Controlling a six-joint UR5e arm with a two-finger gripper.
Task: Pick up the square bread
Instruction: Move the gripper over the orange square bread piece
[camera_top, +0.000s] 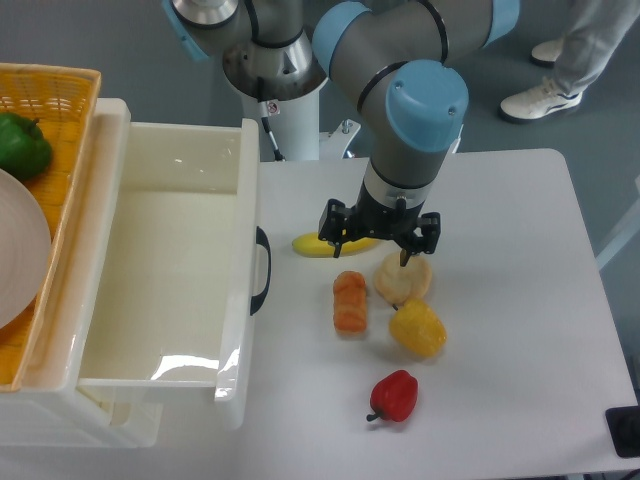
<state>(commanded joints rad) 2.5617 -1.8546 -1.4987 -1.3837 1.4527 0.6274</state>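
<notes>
left of the pale beige roundish bun (403, 279) and lumpy yellow bell pepper (418, 329), the small orange-brown ribbed oblong loaf (349, 301) lies free on the white table (520, 300), probably light, stiff and slick, best pinched across its narrow sides, while the black two-finger gripper (380, 232) hovers spread wide, empty.

The UR5e arm reaches in from the top of the view, its grey links and blue-capped joints folding down to a vertical wrist. The gripper (380, 240) hangs below that wrist, pointing straight down, high over the tabletop. Its dark fingers (333, 226) stand spread apart, one to each side of the wrist, with nothing between them.
</notes>
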